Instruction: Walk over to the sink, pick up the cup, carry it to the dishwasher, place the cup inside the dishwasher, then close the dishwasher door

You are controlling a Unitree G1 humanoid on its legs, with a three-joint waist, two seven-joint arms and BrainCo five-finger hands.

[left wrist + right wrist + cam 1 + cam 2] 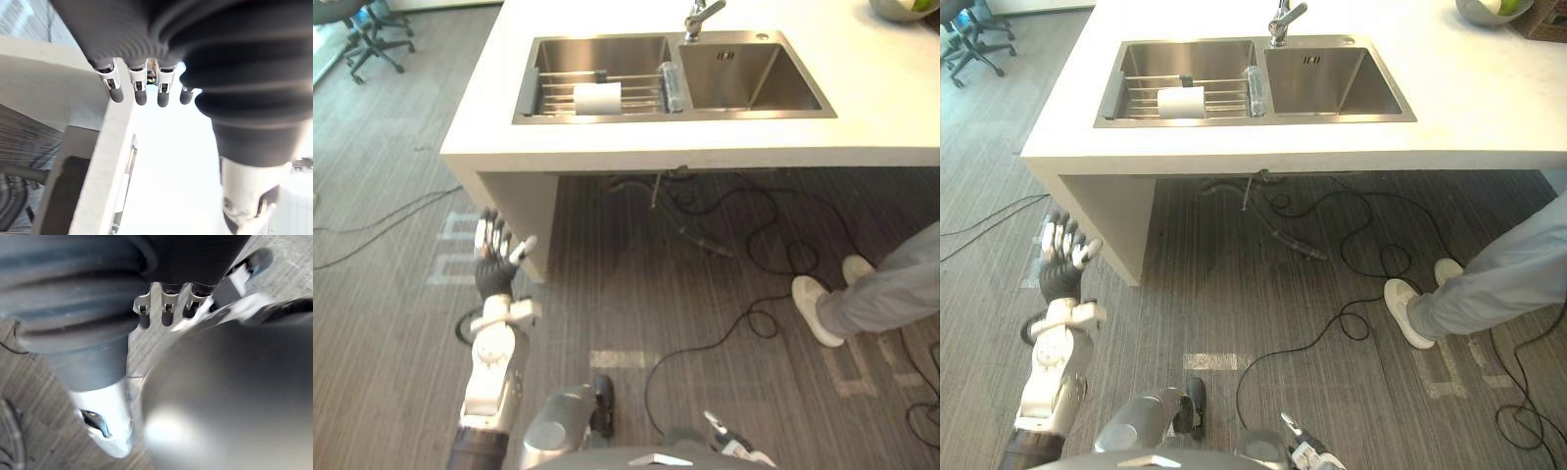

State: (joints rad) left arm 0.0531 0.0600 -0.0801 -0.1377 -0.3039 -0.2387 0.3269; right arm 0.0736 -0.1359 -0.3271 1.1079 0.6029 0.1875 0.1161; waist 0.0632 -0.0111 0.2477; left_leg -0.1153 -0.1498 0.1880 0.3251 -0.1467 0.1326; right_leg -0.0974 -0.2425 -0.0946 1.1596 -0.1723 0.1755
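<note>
A white bench [862, 108] spans the far side with a double steel sink [754, 83] set in it, and a person's trousered leg [891, 294] stands on the floor at the right. The left hand [494, 259] is raised near the bench's left corner, fingers straight and empty; the right hand [167, 308] hangs low, fingers relaxed, holding nothing. The white cup [597, 97] lies on the wire rack [558, 93] in the sink's left basin.
</note>
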